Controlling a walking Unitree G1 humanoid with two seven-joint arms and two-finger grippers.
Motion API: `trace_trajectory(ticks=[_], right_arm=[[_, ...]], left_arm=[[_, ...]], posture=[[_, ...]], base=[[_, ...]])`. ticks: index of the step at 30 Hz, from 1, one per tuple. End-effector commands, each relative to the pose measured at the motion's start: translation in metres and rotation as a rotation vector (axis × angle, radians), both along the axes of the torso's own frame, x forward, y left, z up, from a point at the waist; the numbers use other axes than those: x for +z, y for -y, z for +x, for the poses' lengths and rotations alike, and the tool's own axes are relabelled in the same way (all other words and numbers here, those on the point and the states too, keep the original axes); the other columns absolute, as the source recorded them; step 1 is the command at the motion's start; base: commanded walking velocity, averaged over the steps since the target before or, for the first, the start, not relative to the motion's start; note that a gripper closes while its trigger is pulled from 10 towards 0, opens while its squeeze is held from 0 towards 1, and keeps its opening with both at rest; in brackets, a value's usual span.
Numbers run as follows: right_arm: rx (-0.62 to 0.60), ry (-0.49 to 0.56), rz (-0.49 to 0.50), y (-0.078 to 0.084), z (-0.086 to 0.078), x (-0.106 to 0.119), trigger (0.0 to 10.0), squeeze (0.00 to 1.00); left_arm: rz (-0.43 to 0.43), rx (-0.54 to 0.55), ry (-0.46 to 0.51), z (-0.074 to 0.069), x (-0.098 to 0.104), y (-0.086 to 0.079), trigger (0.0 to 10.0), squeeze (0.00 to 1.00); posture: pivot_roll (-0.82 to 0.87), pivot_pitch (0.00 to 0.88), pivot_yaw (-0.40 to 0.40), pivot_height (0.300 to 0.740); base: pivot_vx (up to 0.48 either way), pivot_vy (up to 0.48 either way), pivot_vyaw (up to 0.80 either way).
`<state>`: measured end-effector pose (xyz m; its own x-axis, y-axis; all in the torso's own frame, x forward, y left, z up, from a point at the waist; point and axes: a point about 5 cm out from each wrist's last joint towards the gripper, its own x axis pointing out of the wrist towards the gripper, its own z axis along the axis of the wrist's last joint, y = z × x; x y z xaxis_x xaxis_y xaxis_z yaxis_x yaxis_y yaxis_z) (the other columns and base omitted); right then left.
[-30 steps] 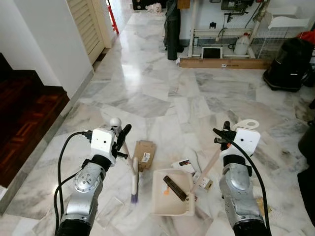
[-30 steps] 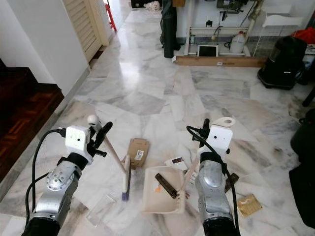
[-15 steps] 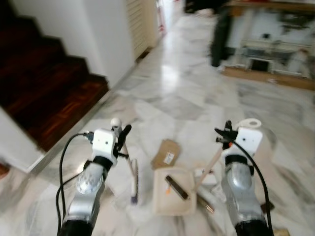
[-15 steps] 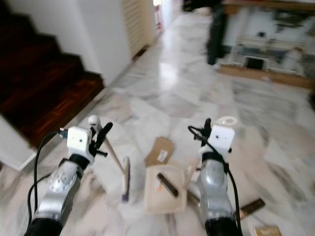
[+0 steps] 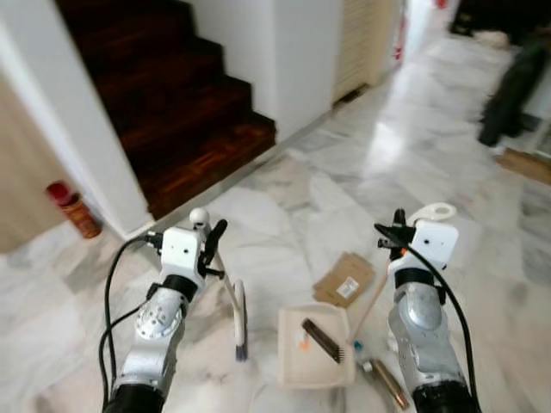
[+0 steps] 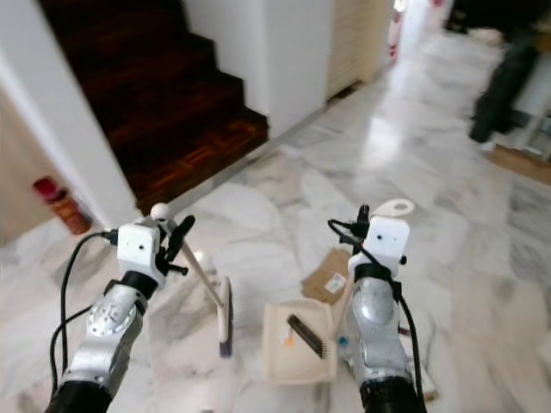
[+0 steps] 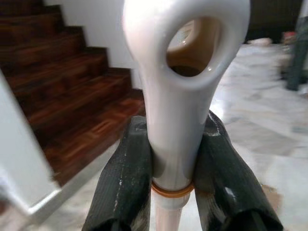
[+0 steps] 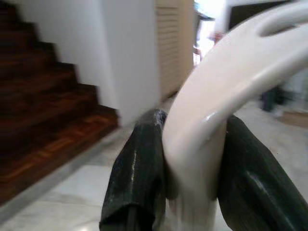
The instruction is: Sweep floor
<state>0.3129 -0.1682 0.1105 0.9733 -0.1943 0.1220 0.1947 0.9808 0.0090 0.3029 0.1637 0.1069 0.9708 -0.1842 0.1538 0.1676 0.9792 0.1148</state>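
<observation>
A small cream broom stands with its dark bristles on the marble floor, its handle slanting up into my left gripper, which is shut on the broom handle just below its loop end. My right gripper is shut on the cream dustpan handle. The dustpan rests on the floor between my arms. A black comb and an orange scrap lie in it. A flat cardboard piece lies just beyond the pan.
Dark wooden stairs rise at the far left beside a white wall. A red canister stands by the wall at the left. Small litter lies by my right arm. A black object stands far right.
The whole view has swung left, bringing more of the stairs and the red canister into sight. Broom and dustpan have shifted left over the floor; the cardboard now lies beyond the pan's right side.
</observation>
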Motion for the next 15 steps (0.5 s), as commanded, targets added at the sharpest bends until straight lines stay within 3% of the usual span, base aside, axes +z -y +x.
trace_trajectory(ticks=[1, 15], right_arm=[[-0.008, 0.041, 0.018, 0.002, 0.002, 0.010, 10.0, 0.00], [-0.011, 0.033, 0.011, 0.001, 0.005, 0.013, 10.0, 0.00]], left_arm=[[0.005, 0.010, 0.055, 0.002, 0.011, -0.001, 10.0, 0.00], [-0.029, 0.084, 0.039, -0.001, 0.008, -0.012, 10.0, 0.00]], posture=[[0.02, 0.000, 0.027, 0.740], [0.03, 0.000, 0.013, 0.740]], base=[[0.000, 0.000, 0.73], [0.000, 0.000, 0.74]])
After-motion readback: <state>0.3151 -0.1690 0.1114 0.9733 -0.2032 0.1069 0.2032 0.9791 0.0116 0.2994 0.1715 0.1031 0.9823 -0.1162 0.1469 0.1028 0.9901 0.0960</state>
